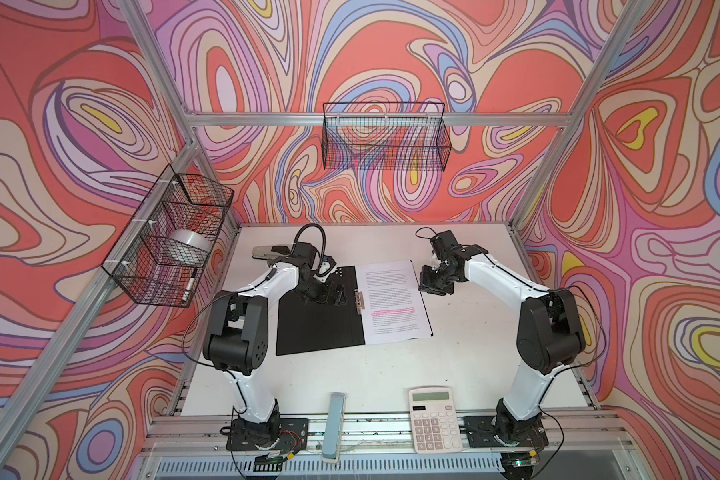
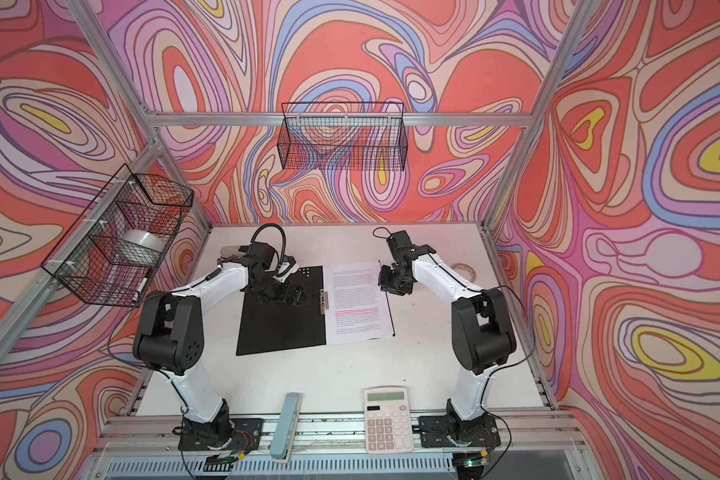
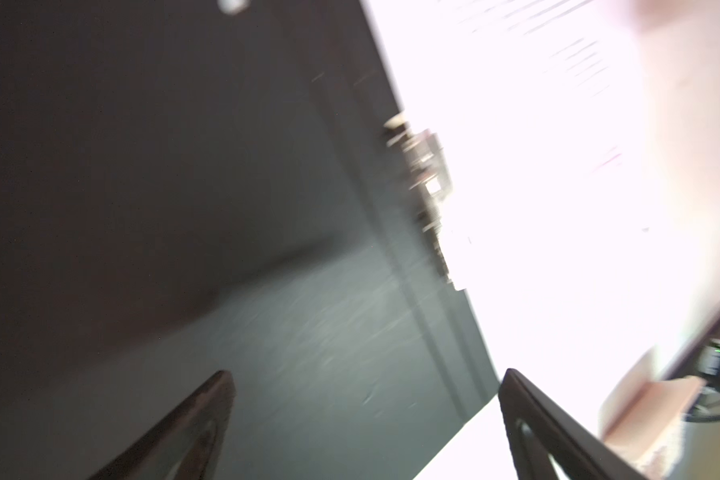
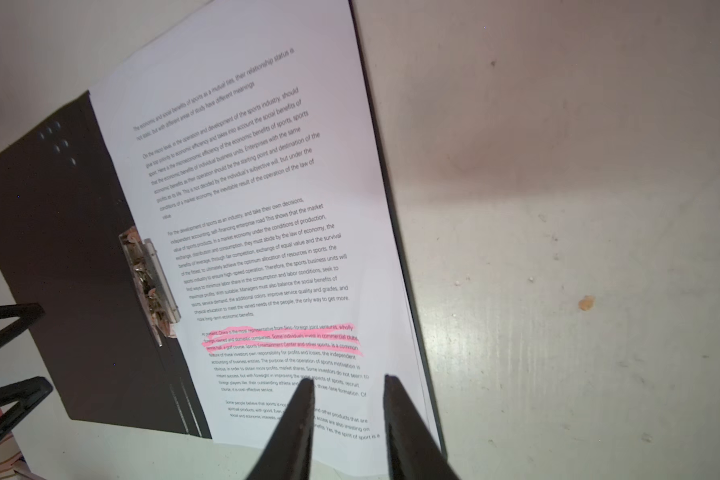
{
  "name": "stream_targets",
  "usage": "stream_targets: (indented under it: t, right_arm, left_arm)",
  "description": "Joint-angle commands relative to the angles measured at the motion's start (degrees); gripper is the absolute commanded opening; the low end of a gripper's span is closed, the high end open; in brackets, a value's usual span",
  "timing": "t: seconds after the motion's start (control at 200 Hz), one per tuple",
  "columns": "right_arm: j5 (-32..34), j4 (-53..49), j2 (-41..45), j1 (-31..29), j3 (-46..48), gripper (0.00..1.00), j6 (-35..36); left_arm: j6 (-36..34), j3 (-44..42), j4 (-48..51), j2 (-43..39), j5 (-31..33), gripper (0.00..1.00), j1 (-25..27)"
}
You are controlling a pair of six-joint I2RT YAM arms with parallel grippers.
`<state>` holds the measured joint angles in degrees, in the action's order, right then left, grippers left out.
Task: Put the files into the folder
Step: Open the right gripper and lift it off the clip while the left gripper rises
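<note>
Right wrist view: the files already lie flat on one half of the open folder, beside its clip.

In both top views the folder sits mid-frame, its spine running from upper to lower frame. The bare black cover is left of the spine and the files are right of it. My left gripper hangs over that cover, jaws spread wide and empty. My right gripper is just beside the files' right edge, jaws part-way apart, gripping nothing. I judge the remaining move is to fold the cover rightward across the spine. Its free edge lies left of the left gripper, so the left arm is nearer.
</note>
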<state>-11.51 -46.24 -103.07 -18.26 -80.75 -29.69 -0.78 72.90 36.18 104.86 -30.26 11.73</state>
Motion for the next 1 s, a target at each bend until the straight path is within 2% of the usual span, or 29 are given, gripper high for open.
stream_targets:
  t: [0.0,0.085,0.341,0.866,0.992]
  right_arm:
    - [-1.08,0.7,3.86,1.22,1.44,0.3,-0.09]
    - [-1.24,0.14,4.36,2.06,1.74,0.3,0.32]
    - [-2.62,0.0,4.54,4.92,2.18,0.31,0.8]
    - [-5.66,1.04,5.6,9.64,5.54,0.31,1.64]
    - [-6.14,1.04,5.73,12.02,7.32,0.37,1.66]
  left_arm:
    - [5.28,1.59,-4.49,2.76,-9.57,1.0,0.37]
    - [6.61,3.83,-4.75,5.69,-12.28,1.0,1.47]
    - [9.39,8.47,-4.3,12.37,-14.43,1.0,4.4]
    - [13.9,13.49,-4.43,17.9,-16.17,1.0,9.71]
    - [14.65,16.83,-4.1,19.28,-16.04,1.0,12.0]
